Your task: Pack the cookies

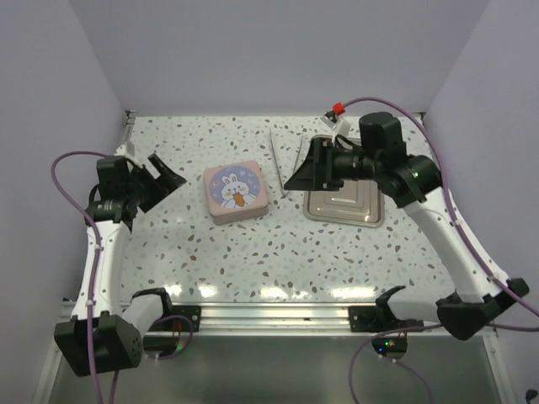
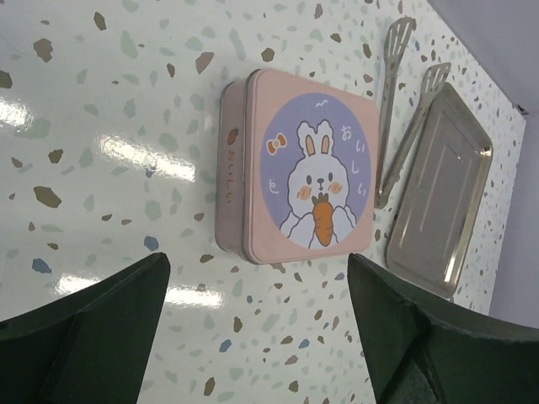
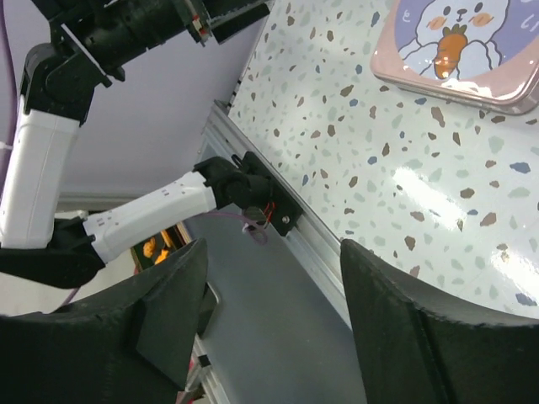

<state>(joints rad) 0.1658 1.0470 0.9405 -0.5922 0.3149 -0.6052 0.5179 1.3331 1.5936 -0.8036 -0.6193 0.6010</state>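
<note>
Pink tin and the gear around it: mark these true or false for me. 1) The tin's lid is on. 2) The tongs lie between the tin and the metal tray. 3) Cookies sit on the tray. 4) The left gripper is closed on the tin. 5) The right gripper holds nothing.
1) True: the pink tin is shut, rabbit lid on.
2) True: the tongs lie between the tin and the metal tray.
3) False: the tray shows bare; no cookies are visible in any view.
4) False: the left gripper is open, apart from the tin.
5) True: the right gripper is open and empty.
</note>
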